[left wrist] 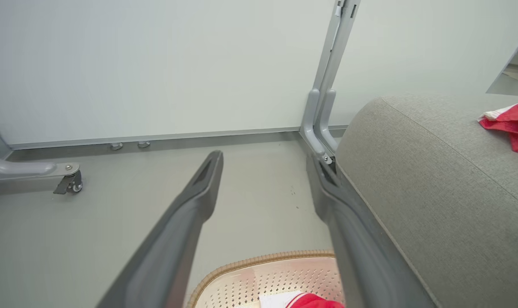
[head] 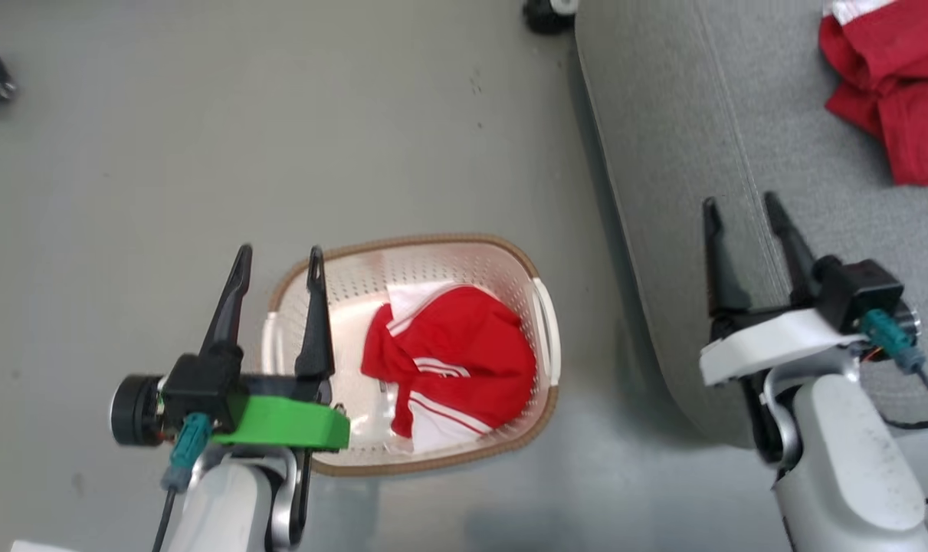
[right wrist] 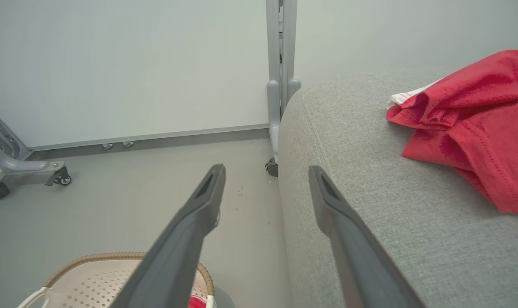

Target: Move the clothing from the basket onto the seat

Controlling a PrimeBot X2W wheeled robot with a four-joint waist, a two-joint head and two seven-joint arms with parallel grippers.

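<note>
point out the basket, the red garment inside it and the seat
basket (head: 448, 264): head view, on its perforated inner wall
red garment (head: 464, 337): head view, middle of the bunched red fabric
seat (head: 663, 153): head view, bare grey fabric near its edge

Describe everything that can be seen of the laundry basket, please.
The basket is cream-white perforated plastic, rounded-rectangular, with a brown woven-look rim and white side handles. It stands upright on the grey floor, left of the seat and apart from it. Red clothing with white stripes lies inside. The open left pincer hangs over its left end.
</note>
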